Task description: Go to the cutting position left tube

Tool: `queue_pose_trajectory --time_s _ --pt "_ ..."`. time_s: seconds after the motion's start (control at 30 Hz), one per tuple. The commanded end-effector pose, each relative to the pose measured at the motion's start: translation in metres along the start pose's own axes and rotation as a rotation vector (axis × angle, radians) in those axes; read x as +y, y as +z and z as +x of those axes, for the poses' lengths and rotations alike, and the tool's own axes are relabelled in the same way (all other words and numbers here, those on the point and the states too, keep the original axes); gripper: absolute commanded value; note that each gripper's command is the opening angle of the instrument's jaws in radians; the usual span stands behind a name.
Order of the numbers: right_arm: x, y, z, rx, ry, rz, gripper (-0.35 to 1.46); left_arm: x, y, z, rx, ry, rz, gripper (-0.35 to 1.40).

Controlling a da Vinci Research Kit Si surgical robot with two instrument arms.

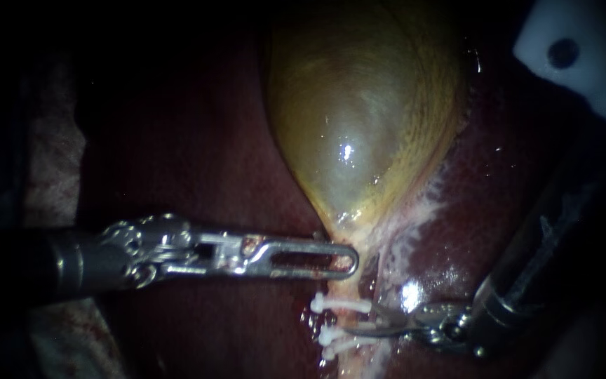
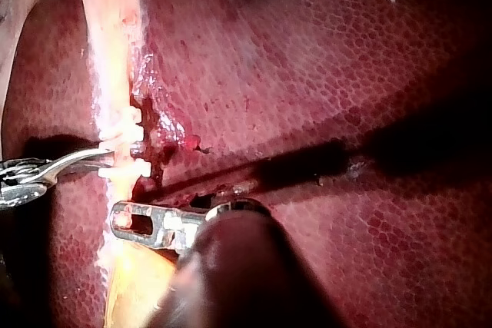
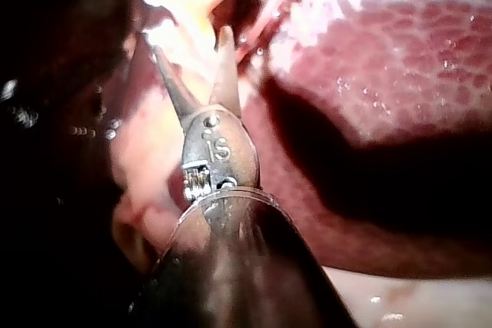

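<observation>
the liver (image 1: pixel 485 210) fills the field, dark red and wet, and the yellow-green gallbladder (image 1: pixel 359 119) lies on it, narrowing to a neck right at the tip of the left instrument (image 1: pixel 350 261). that instrument comes in nearly level, its shaft straight and its wrist barely bent, one long windowed jaw seen flat from above. its jaws look closed on the gallbladder's neck, with pale tissue showing under the tip.

the right instrument (image 1: pixel 359 317) comes down from the upper right on a dark shaft set at a steep slant. its wrist is bent so the two slim pointed blades run almost level, under the left instrument's jaws and well clear of them. the blades stand apart in a narrow v; the right wrist view shows the gap plainly.

the tube (image 1: pixel 337 317) is a pale strand running down from the neck, straight ahead of the blade tips and right against them. i can't tell whether it sits inside the gap. one white clip (image 1: pixel 338 304) crosses it just to the gallbladder side of the blades, and another clip (image 1: pixel 341 338) just to the far side.
</observation>
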Motion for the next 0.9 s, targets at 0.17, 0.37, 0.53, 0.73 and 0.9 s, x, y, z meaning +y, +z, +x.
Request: queue_pose_trajectory --time_s 0.17,0.37,0.53,0.73,0.9 --pt "-0.0004 0.001 0.0004 -0.006 0.006 0.023 1.38 0.0001 0.0 0.0 0.0 0.0 0.001 -0.35" --pt "-0.0005 0.0025 0.0011 -0.008 0.014 0.037 1.36 0.0001 0.0 0.0 0.0 0.0 0.0 -0.35" --pt "-0.0002 0.0031 0.0015 0.0 0.018 0.049 1.33 0.0001 0.0 -0.0001 0.0 0.0 0.001 -0.35" --pt "0.0002 0.0033 0.0017 0.019 0.023 0.058 1.25 0.0001 0.0 -0.0001 0.0 0.0 0.0 -0.35" --pt "0.0006 0.0036 0.0019 0.022 0.022 0.059 1.2 0.0002 0.0 -0.0001 0.0 0.0 0.0 -0.35"
